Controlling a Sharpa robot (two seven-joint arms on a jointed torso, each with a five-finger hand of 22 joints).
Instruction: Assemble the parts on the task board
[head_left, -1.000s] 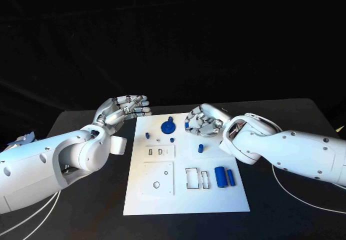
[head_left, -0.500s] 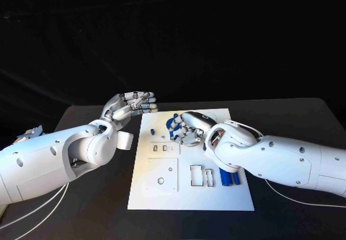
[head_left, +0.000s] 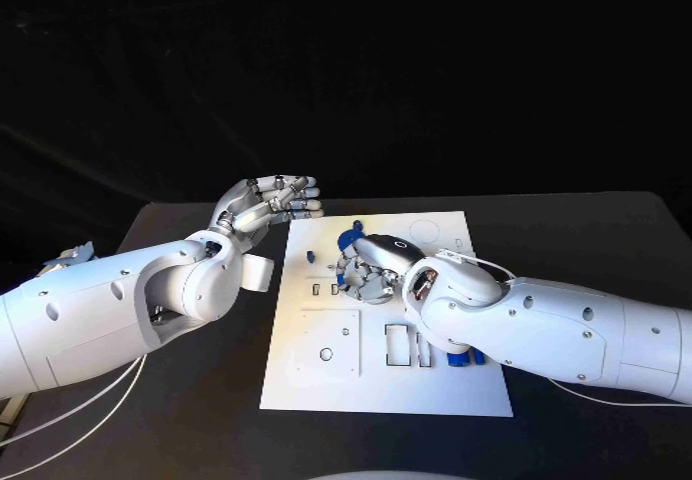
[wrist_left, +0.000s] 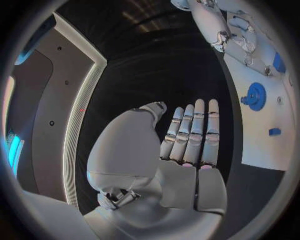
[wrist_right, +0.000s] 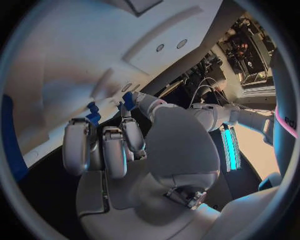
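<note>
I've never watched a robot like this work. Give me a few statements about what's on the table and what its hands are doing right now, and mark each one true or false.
1. The task board is a white plate lying on the black table. True.
2. The left hand rests flat on the board. False: it is raised beside the board's far left corner, holding nothing, fingers straight and together.
3. The right hand reaches over the board's middle, near the blue gear. True.
4. The blue cylinders sit off the board on the table. False: they lie on the board, partly hidden by the right arm.
5. The board has rectangular cut-outs. True.
</note>
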